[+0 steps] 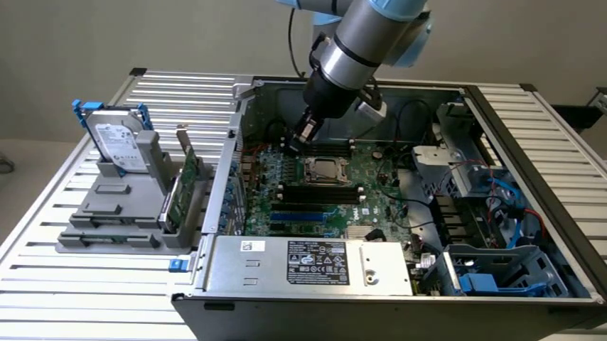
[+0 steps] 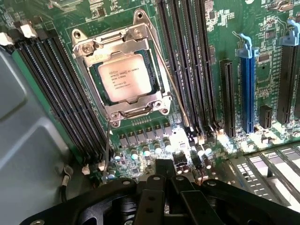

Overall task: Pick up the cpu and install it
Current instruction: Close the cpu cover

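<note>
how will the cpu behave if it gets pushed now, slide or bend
The cpu is a flat metal-topped square, so probably stiff. It lies inside the metal frame, so a push likely won't slide it. Its smooth top looks slippery.

An open computer case (image 1: 379, 312) lies on a slatted metal table (image 1: 85, 298). Inside, a green motherboard (image 1: 379, 206) carries rows of black memory slots (image 2: 187, 61) and a blue expansion slot (image 2: 247, 89). A silver power supply (image 1: 303, 263) with a printed label sits against the case wall nearest the exterior camera. On the exterior view's left, a hard drive (image 1: 119, 145) in a blue bracket stands on end in a grey holder (image 1: 119, 213).
</note>
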Robot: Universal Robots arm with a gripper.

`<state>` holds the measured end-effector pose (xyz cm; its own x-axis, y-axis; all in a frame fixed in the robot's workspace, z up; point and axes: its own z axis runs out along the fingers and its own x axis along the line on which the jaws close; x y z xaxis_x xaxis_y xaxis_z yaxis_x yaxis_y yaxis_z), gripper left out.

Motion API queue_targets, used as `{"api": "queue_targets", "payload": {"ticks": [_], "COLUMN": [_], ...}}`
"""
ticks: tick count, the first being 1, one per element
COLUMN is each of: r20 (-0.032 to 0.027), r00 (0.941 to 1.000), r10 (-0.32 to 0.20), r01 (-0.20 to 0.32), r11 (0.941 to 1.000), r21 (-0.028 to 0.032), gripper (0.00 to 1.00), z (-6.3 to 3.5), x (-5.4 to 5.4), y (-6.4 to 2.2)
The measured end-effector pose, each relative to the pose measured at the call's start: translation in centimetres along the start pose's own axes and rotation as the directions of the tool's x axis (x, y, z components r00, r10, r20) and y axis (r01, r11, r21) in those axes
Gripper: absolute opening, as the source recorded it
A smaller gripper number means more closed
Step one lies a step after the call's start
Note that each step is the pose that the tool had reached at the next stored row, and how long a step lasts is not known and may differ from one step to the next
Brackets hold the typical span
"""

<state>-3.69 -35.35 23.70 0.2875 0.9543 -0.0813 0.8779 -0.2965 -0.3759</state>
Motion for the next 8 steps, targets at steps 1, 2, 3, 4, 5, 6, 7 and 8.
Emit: {"api": "queue_targets", "payload": {"ticks": [1,2,3,4,5,6,7,8], "r20": [-0.0047,-0.0102,-0.0152,-0.0205,-0.0262,-0.0319,-0.0373,-0.043], "r00": [0.9999,0.9997,0.9993,0.9987,0.9978,0.9967,0.9953,0.9937], "r10": [0.009,0.021,0.033,0.047,0.061,0.075,0.089,0.103], "r01": [-0.009,-0.021,-0.033,-0.047,-0.061,-0.075,-0.089,-0.103], "r11": [1.0,0.9998,0.9994,0.9989,0.9982,0.9972,0.996,0.9946], "r21": [-0.0025,-0.0029,-0.0018,-0.0004,0.0011,0.0028,0.0045,0.0063], "gripper": [0.11,0.11,0.11,0.11,0.11,0.11,0.11,0.11], "z": [0.0,0.0,0.0,0.0,0.0,0.0,0.0,0.0], "x": [0.0,0.0,0.0,0.0,0.0,0.0,-0.01,-0.01], "y": [0.0,0.01,0.0,0.0,0.0,-0.01,-0.01,-0.02]}}
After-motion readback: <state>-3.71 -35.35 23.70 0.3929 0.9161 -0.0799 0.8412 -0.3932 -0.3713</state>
